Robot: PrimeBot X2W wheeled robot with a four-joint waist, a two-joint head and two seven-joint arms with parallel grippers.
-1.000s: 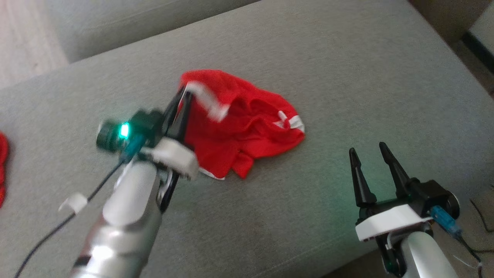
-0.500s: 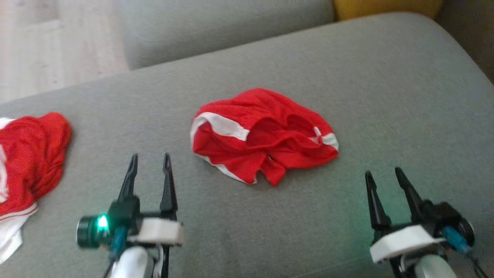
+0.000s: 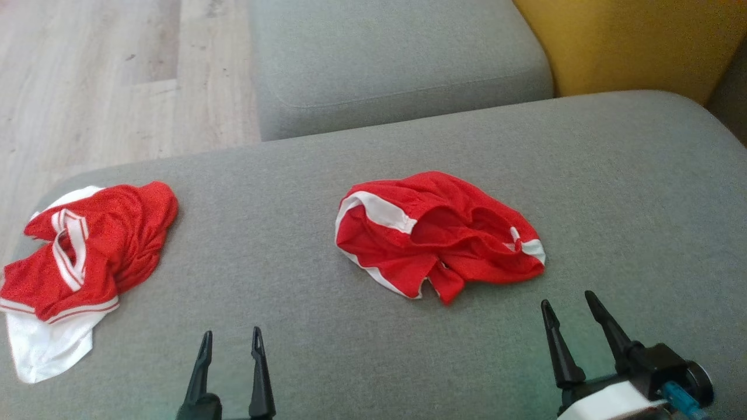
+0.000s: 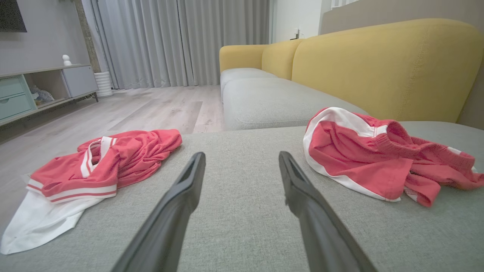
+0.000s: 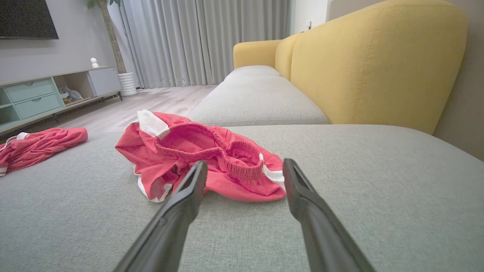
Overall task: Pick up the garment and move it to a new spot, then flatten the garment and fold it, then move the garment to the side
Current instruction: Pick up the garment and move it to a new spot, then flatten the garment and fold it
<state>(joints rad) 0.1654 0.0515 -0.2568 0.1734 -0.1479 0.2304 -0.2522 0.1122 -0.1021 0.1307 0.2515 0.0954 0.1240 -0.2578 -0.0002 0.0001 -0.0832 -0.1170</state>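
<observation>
Left gripper: fingers spread wide, nothing between them. It hovers low over the near edge of the grey sofa cushion, touching no cloth.

Far left: a red-and-white jersey lies crumpled at the cushion's left edge, well apart from the left gripper. Its white part lies at the cushion's rim, beside the wooden floor.

Centre: the red shorts with white trim lie in a loose heap on the cushion, between the two grippers and beyond their tips. The elastic waistband stands up in a ring, and the legs are bunched beneath it. Judgement: these are the garment in hand. They are set down but neither flattened nor folded.

Right gripper: fingers likewise apart and empty, pointing at the right end of the shorts and close to it, without contact.

Far right: the yellow backrest, clear of the work.

Hazards, as judged:
- A pinch on a single layer or on the raised waistband would lift the shorts twisted, so flattening fails.
- Uneven grips by the two grippers would drag the heap sideways instead of spreading it.
- Fingers driven too low could catch the cushion fabric.
- Moving the shorts left could push them into the jersey or send it over the edge.
</observation>
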